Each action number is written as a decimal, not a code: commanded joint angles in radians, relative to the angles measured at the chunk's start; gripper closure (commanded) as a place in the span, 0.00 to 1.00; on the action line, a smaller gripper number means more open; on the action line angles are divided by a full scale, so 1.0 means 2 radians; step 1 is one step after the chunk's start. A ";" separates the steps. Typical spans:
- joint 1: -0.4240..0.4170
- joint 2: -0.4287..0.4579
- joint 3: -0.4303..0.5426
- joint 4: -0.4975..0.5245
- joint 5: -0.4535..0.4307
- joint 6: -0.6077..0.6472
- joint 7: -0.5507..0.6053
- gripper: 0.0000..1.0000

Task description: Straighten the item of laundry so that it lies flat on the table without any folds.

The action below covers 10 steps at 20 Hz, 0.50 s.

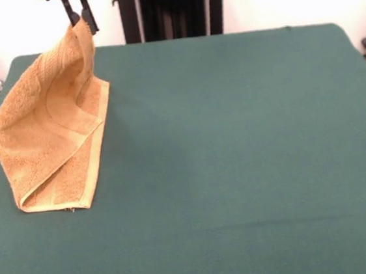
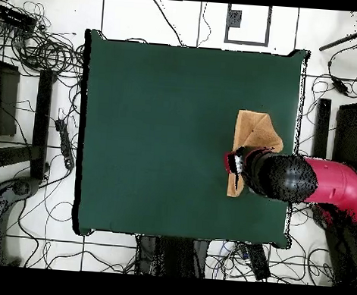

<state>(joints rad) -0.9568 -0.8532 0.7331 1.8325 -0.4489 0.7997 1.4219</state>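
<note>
Tool (image 1: 81, 18) pinches towel (image 1: 52, 137) corner above green table (image 1: 235, 138); cables (image 2: 44, 49), seemingly, litter the floor.

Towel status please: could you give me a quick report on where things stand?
Gripper shut on towel corner, raised. Towel hangs folded, lower edge resting on table near its edge. Not flat yet. Nothing in the way.

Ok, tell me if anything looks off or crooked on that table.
The towel is not flat: the gripper holds one corner up in the air, so the cloth hangs doubled over itself in a tent shape. Only its lower end rests on the table, close to one side edge. Nothing looks spilled or damaged.
</note>
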 commanded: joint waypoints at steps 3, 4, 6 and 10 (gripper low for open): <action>0.082 0.035 -0.045 -0.076 0.050 0.072 0.110 1.00; 0.089 0.038 -0.050 -0.086 0.053 0.075 0.112 1.00; 0.103 0.039 -0.061 -0.101 0.060 0.094 0.115 1.00; 0.118 0.038 -0.074 -0.124 0.085 0.121 0.117 1.00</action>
<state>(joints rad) -0.7913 -0.8224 0.6441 1.6597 -0.3487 0.9093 1.4228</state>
